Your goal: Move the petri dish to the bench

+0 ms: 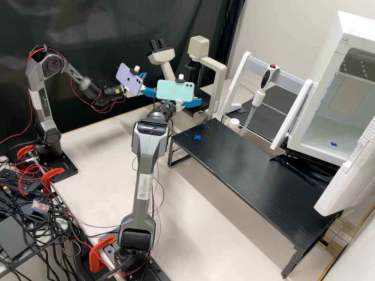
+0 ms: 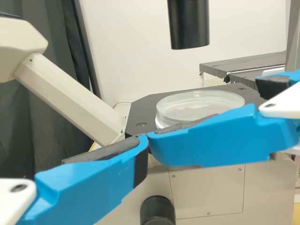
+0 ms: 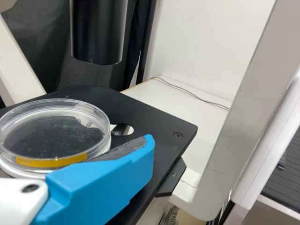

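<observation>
The clear round petri dish (image 2: 199, 105) lies flat on the microscope's black stage; in the right wrist view the dish (image 3: 54, 129) has a yellow strip on its side. My left gripper (image 1: 150, 84) is open in the high view, left of the stage; one finger of the left gripper (image 2: 101, 180) crosses its wrist view in front of the stage. My right gripper (image 1: 192, 103) stands open over the stage, its far side hidden behind the mint phone. In its wrist view, a finger of the right gripper (image 3: 105, 176) overlaps the dish's near edge; contact cannot be told.
The microscope column (image 1: 220, 84) rises beside the stage, with a black cylinder (image 2: 188, 23) above the dish. A low black bench (image 1: 250, 171) with a blue cross (image 1: 197, 137) extends right. Beyond are a pipette (image 1: 258, 97), a small white pot (image 1: 234, 123) and an open white cabinet (image 1: 332, 101).
</observation>
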Tool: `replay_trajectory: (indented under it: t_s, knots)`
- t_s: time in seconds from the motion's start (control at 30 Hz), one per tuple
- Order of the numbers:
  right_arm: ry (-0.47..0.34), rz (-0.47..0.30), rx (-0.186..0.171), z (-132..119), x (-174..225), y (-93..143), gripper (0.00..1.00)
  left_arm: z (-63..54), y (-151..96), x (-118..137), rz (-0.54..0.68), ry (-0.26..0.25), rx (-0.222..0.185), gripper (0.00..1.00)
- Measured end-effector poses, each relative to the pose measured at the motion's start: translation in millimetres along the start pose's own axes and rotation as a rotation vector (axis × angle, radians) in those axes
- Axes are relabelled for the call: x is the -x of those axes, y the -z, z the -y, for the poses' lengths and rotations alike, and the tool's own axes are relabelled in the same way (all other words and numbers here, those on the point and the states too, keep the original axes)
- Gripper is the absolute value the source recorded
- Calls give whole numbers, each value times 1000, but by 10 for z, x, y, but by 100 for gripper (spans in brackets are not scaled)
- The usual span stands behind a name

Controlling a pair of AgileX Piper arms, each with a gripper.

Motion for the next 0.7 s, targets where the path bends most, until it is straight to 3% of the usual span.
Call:
replay_trajectory:
  t_s: [0.7]
  knots:
    - [43,-11,0,33,19,17,0,0,0,0,0,0,0,100]
